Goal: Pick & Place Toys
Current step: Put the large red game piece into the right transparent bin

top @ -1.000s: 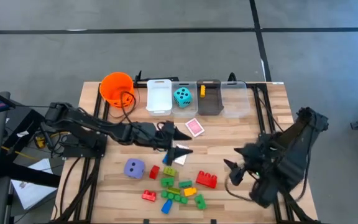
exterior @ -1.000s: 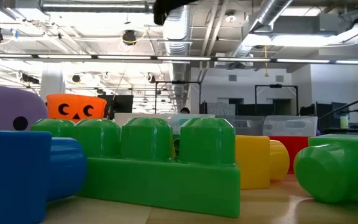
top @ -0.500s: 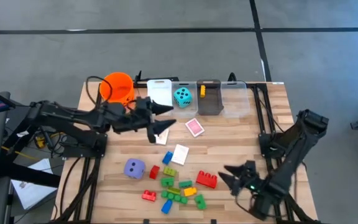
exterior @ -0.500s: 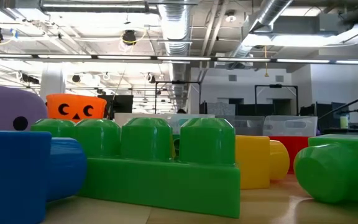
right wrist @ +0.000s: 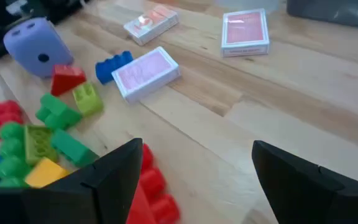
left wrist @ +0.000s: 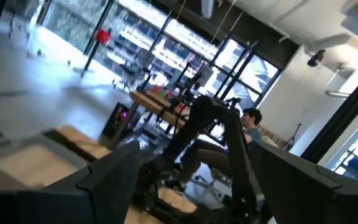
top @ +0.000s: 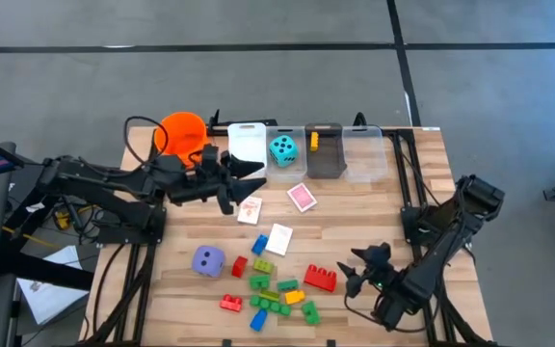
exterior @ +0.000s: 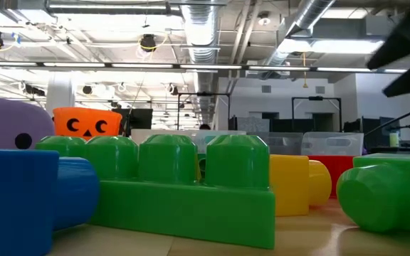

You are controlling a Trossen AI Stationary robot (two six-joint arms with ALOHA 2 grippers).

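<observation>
The left arm reaches across the table's far side, its left gripper (top: pixel 249 179) spread open and empty just beside the white bin (top: pixel 247 147), with a playing card (top: pixel 250 210) lying on the wood right below it. The right arm is folded low at the near right, its right gripper (top: pixel 362 270) also open and empty, just beside the big red brick (top: pixel 321 279), while the brick pile (top: pixel 276 294) and purple die (top: pixel 208 260) lie further on.

Three pink-backed card packs (top: pixel 302 197), two dice (top: pixel 282 149), roughly a dozen bricks (top: pixel 320 279), four bins (top: pixel 247 149), one bucket (top: pixel 182 132).
</observation>
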